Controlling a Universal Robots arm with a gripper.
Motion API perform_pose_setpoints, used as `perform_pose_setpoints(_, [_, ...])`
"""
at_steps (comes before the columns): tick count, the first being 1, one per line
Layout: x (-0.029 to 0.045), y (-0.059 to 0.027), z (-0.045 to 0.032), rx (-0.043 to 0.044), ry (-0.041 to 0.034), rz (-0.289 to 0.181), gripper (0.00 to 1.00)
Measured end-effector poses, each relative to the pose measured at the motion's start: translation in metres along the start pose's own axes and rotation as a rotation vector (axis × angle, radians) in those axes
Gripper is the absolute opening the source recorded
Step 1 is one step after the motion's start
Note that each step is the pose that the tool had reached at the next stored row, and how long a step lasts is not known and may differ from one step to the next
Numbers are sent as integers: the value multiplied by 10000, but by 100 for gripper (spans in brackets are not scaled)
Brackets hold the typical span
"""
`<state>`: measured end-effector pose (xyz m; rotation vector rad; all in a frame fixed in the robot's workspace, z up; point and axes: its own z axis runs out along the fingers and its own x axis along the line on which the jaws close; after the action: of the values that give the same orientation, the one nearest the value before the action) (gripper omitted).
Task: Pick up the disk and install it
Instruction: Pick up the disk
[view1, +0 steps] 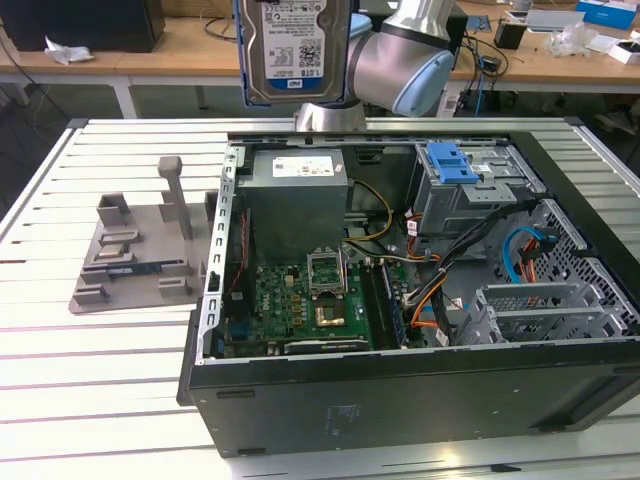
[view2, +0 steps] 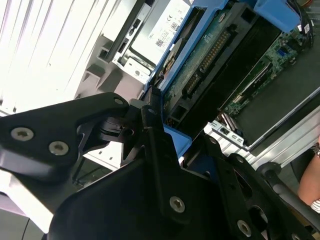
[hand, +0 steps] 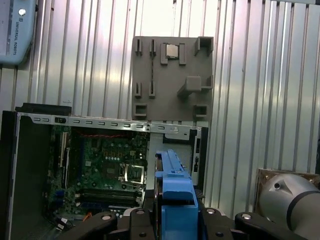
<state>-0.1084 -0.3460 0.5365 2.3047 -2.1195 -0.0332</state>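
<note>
You are about halfway through the job. The picking-up part is done. The disk (view1: 295, 45) is up in the air, well above the open computer case (view1: 400, 385). It stands on its edge, and its white-and-blue label faces the exterior view.

Your end effector (hand: 175, 222) is closed tight on the disk. In the first wrist view, black fingers (hand: 145, 212) sit on each side of the blue rail and press on it. In the second wrist view you can see the green board on the back of the disk, with the case far below it.

The putting-in part is not done yet. The disk touches nothing in the case. The metal cage (view1: 470, 195) with the blue latch (view1: 452, 162) sits at the far side of the case, and another metal cage (view1: 545, 310) sits nearer the exterior view's right. I cannot tell which one the disk belongs in.

The grey tray (view1: 130, 255) lies on the counter (view1: 100, 400), beside the case on the exterior view's left.
</note>
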Motion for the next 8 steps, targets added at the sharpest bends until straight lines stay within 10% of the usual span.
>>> perform_pose_setpoints(8, [8, -52, 25, 0, 1, 0, 37])
